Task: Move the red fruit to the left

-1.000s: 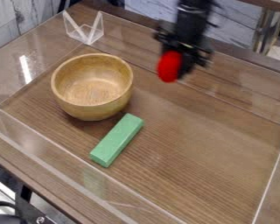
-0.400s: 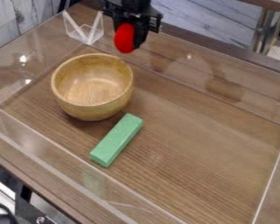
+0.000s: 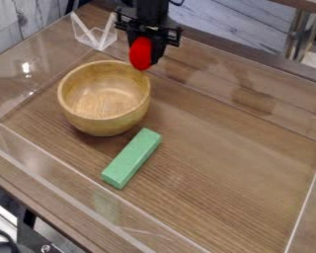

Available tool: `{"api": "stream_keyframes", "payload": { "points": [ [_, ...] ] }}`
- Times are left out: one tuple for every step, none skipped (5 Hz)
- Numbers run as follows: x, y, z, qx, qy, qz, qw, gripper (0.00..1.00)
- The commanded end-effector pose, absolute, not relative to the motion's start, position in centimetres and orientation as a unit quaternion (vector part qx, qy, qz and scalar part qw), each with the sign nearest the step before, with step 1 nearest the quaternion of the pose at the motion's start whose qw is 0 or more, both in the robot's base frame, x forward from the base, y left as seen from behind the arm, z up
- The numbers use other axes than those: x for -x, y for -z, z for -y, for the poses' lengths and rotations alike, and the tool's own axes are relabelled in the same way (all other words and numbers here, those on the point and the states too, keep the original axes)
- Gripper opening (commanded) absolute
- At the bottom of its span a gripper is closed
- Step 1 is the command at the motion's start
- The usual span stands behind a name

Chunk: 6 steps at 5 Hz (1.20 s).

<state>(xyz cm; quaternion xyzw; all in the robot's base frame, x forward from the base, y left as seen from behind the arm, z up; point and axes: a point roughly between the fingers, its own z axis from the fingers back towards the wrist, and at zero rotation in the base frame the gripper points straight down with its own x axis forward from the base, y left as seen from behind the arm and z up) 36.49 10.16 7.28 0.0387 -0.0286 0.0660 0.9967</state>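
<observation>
The red fruit (image 3: 143, 52), small, bright red and rounded, hangs between the fingers of my black gripper (image 3: 145, 49), which points down and is shut on it. It sits just past the far right rim of the wooden bowl (image 3: 104, 96), low over the wooden table (image 3: 227, 128). Its stem end is hidden by the fingers.
A green block (image 3: 131, 157) lies in front of the bowl, slanted. A clear plastic stand (image 3: 94, 32) rests at the back left, close to the gripper. Low transparent walls (image 3: 29, 158) ring the table.
The gripper carried the red fruit leftward across the back of the table, from right of the bowl to above its far rim. Over the last half second it sank slightly.
</observation>
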Motion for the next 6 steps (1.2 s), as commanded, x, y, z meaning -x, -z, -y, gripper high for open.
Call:
{"api": "stream_keyframes", "payload": {
  "points": [
    [-37.2,-9.4,-10.9,-0.037,-0.072,0.055,0.995,0.00],
    [-37.3,-8.8,-12.1,-0.031,-0.072,0.055,0.995,0.00],
    [-37.3,-8.4,-13.3,-0.024,-0.073,0.056,0.995,0.00],
    [-37.3,-8.5,-12.5,-0.017,-0.058,0.056,0.997,1.00],
    [-37.2,-9.0,-11.6,-0.009,-0.047,0.057,0.997,0.00],
    [-37.0,-9.4,-11.9,-0.003,-0.062,0.058,0.996,0.00]
  ]
}}
